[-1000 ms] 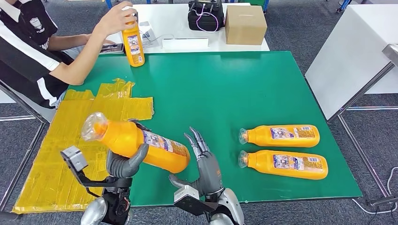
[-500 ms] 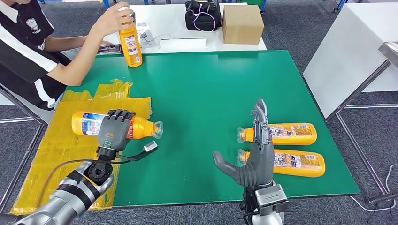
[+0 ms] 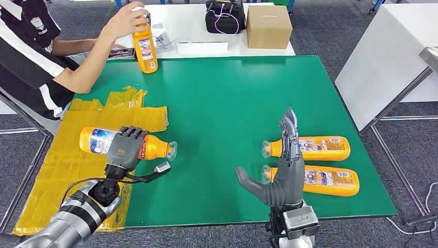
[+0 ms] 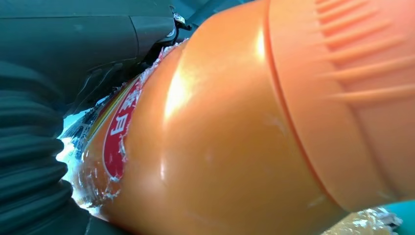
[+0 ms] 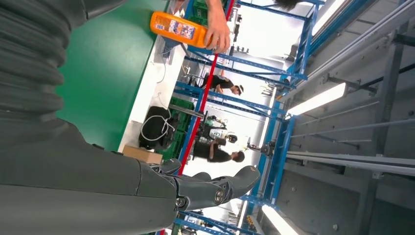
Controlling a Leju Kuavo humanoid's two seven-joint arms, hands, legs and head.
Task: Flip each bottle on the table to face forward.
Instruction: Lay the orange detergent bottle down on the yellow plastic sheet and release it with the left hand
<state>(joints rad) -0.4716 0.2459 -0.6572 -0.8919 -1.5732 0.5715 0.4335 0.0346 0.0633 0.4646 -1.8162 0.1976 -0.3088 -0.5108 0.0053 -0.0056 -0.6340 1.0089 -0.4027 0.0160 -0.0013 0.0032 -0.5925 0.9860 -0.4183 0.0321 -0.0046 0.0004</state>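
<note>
The left hand (image 3: 125, 149) holds an orange bottle (image 3: 98, 140) lying sideways, maybe touching the table (image 3: 222, 98). The right hand (image 3: 283, 170) is open, holding nothing.

Head view: high, looking forward and down over table (image 3: 243, 98). Left wrist view: pressed against bottle (image 4: 235, 127). Right wrist view: turned sideways, facing far; shares table edge with head view.
</note>
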